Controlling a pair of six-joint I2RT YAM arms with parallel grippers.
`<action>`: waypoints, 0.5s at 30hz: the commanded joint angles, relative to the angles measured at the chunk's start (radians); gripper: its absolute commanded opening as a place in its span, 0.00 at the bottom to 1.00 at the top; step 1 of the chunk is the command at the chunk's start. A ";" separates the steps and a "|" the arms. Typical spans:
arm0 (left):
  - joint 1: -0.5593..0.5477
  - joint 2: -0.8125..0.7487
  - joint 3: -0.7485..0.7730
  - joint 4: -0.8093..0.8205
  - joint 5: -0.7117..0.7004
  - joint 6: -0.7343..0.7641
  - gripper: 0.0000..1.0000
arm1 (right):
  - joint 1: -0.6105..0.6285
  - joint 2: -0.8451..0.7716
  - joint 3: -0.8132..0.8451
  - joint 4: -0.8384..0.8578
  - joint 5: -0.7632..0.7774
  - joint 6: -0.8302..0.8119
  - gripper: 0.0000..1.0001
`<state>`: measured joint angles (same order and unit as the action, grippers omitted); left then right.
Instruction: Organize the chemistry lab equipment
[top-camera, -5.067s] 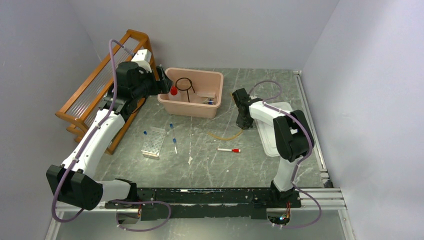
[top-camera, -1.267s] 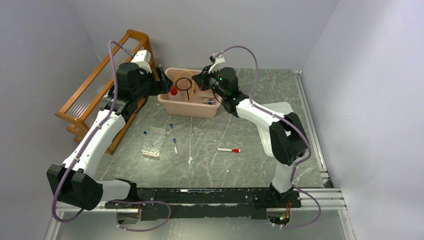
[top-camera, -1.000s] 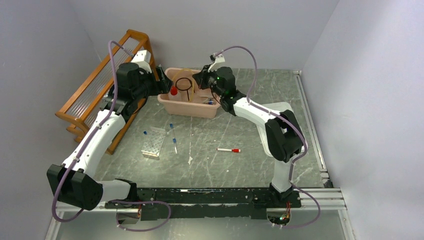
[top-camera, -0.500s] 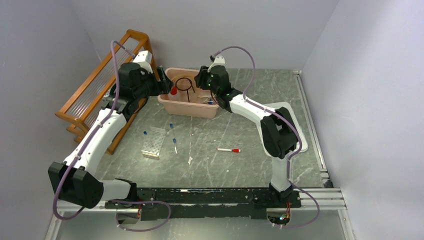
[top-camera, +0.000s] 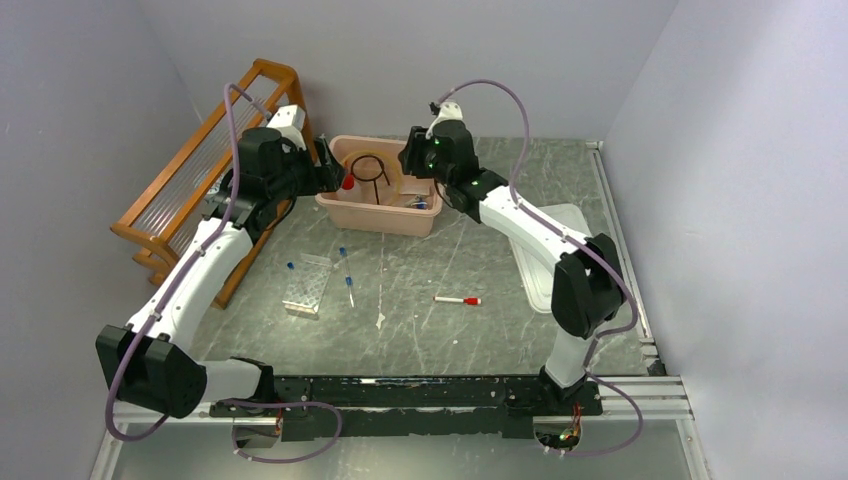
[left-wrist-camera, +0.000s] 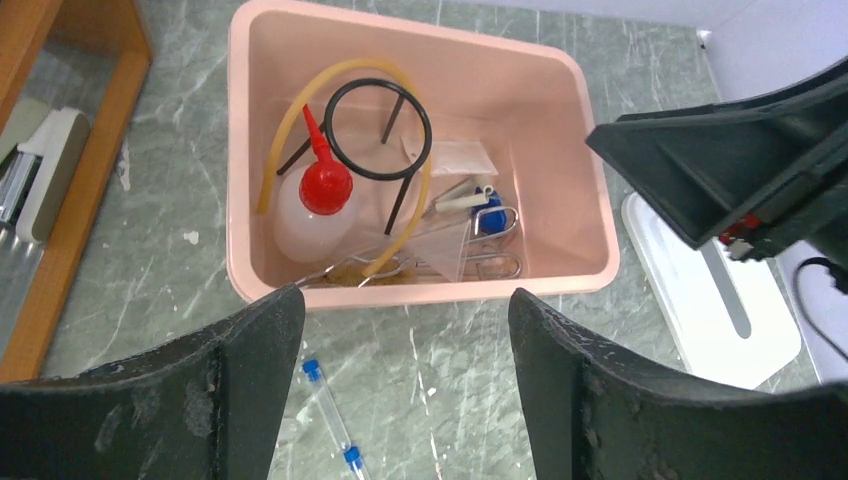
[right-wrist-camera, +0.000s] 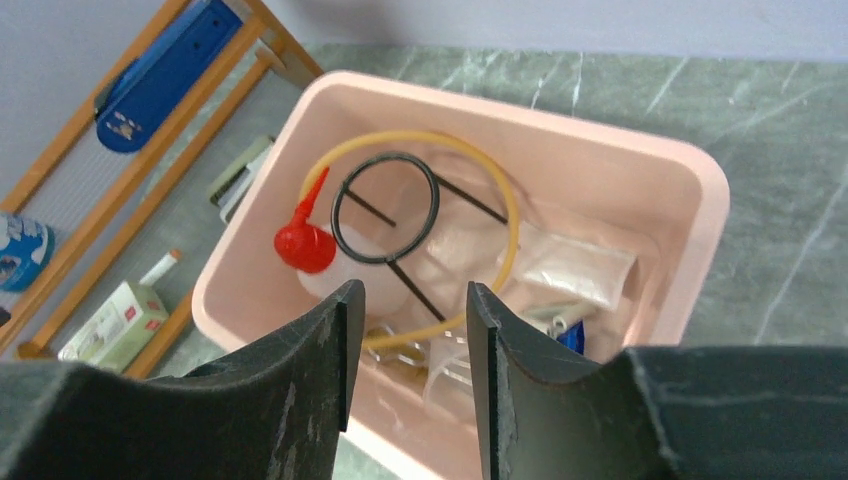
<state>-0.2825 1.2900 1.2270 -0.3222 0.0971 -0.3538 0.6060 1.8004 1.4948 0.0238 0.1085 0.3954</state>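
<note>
The pink tub (top-camera: 384, 221) holds the black wire ring (left-wrist-camera: 380, 130), the clear red-capped squeeze bottle (left-wrist-camera: 325, 190), the amber tubing (left-wrist-camera: 415, 195) and a blue-based piece (left-wrist-camera: 488, 215). The ring (right-wrist-camera: 385, 205), bottle (right-wrist-camera: 303, 248) and tubing (right-wrist-camera: 510, 230) also show in the right wrist view. My left gripper (top-camera: 328, 166) is open and empty at the tub's left end; in its own view (left-wrist-camera: 405, 300) it hangs over the near rim. My right gripper (top-camera: 410, 162) is open and empty above the tub (right-wrist-camera: 412, 295). The clear tube rack (top-camera: 308, 285) and blue-capped tubes (top-camera: 347, 280) lie on the table.
The wooden slatted rack (top-camera: 200, 170) stands along the left wall. A white lid (top-camera: 555, 260) lies at the right, under my right arm. A red-capped pen (top-camera: 457, 300) and a small white scrap (top-camera: 380, 320) lie mid-table. A loose tube (left-wrist-camera: 328, 410) lies below my left gripper.
The amber tubing has gone from the table into the tub. My right gripper, earlier low over it, has let go and drawn up and leftward over the tub. The left arm barely moved.
</note>
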 joint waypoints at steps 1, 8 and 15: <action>0.006 -0.045 -0.036 -0.037 -0.010 0.011 0.78 | 0.002 -0.066 0.001 -0.188 0.016 0.002 0.46; 0.005 -0.084 -0.130 -0.114 0.078 -0.006 0.68 | -0.001 -0.140 -0.048 -0.389 0.066 0.065 0.50; -0.004 -0.129 -0.262 -0.084 0.090 -0.066 0.64 | -0.001 -0.096 -0.057 -0.505 0.101 0.148 0.51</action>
<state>-0.2829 1.1896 1.0023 -0.4110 0.1539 -0.3859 0.6052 1.6798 1.4460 -0.3813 0.1707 0.4873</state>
